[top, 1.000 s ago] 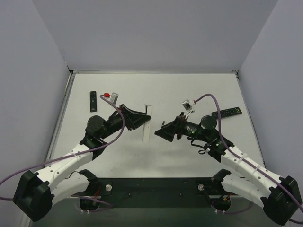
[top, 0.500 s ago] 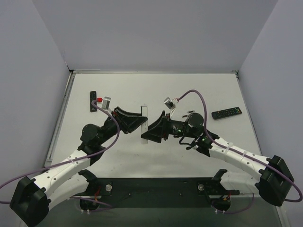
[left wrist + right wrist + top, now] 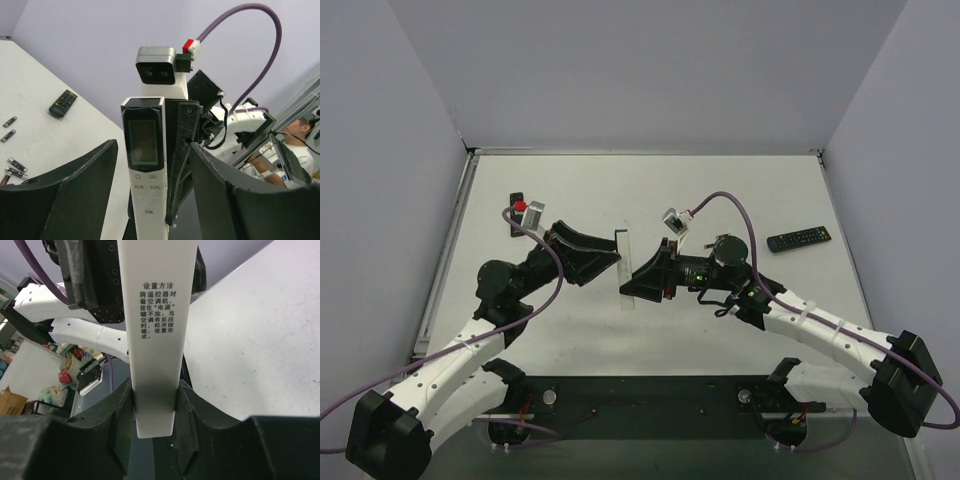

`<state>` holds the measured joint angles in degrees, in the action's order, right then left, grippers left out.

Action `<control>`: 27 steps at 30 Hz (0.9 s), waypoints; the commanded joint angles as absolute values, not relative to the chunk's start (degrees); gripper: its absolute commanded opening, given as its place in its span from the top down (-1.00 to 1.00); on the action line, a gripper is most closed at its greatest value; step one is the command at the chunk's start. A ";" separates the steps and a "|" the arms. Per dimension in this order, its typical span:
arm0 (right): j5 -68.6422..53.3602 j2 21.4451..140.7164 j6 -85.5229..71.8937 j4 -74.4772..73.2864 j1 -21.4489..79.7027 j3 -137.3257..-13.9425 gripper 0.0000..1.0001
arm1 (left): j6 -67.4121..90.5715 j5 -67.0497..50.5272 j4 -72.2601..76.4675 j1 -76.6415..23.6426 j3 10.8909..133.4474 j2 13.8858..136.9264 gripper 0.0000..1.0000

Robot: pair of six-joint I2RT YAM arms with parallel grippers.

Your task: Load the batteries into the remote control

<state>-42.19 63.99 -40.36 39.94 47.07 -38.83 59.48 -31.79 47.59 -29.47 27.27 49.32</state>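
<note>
from above, the long white plastic remote control (image 3: 623, 243) is sitting over the middle of the pale flat table (image 3: 720, 190), between the left gripper (image 3: 612, 260) and the right gripper (image 3: 626, 288), which are crowding close together. a flat black remote (image 3: 798, 239) is lying well apart near the table's right edge. bare table is showing behind the grippers, and grey walls are closing in three sides.

in the left wrist view, the left gripper's black fingers (image 3: 95, 170) are standing apart either side of the remote control, pressing nothing. the tiny dark cylindrical batteries with metallic ends (image 3: 10, 121) are lying loose on the table, near the black remote.

in the right wrist view, the right gripper is clamping the remote control's long edges near one end, printed back facing the camera.

the remote control is probably light, stiff and smooth enough to slip, so the long edges are looking like the best hold. the batteries are likely to roll, so pinching them across the middle is looking safest.
</note>
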 commanded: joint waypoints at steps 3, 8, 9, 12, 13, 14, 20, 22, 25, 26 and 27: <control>-44.47 61.87 -34.81 38.59 47.37 -42.45 1.00 | 59.07 -45.95 47.82 -26.63 30.94 49.48 -0.48; -44.74 62.58 -34.01 37.35 47.64 -43.33 1.00 | 53.90 -46.76 42.64 -26.54 32.69 48.87 -0.49; -45.00 62.75 -33.93 37.35 47.55 -43.42 1.00 | 52.92 -46.67 40.54 -26.54 32.96 48.69 -0.50; -45.70 63.54 -33.93 37.44 47.72 -44.03 1.00 | 50.54 -47.37 37.98 -26.54 33.66 48.78 -0.43; -45.79 63.72 -33.93 37.53 47.81 -44.12 1.00 | 50.19 -47.63 37.62 -26.54 33.75 48.87 -0.38; -45.70 63.89 -33.93 37.53 47.99 -44.12 1.00 | 49.92 -47.72 37.44 -26.54 33.84 49.13 -0.34; -45.70 64.16 -33.58 37.27 48.25 -44.21 1.00 | 50.36 -48.60 38.75 -26.37 33.14 49.74 -0.05; -45.70 64.42 -33.31 37.00 48.43 -44.38 1.00 | 50.62 -48.78 39.20 -26.37 32.96 49.83 0.01; -45.53 64.86 -32.70 35.95 48.78 -44.91 1.00 | 51.06 -49.04 39.64 -26.37 33.13 50.01 0.13; -45.53 64.95 -32.43 35.69 48.87 -45.00 1.00 | 51.06 -49.22 39.73 -26.37 33.22 50.01 0.19; -45.18 64.86 -32.00 35.25 48.95 -45.17 1.00 | 50.98 -49.48 39.73 -26.37 33.31 50.01 0.29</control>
<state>-44.10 64.64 -34.37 33.10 48.27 -41.71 51.90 -47.86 37.30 -26.76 31.11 50.06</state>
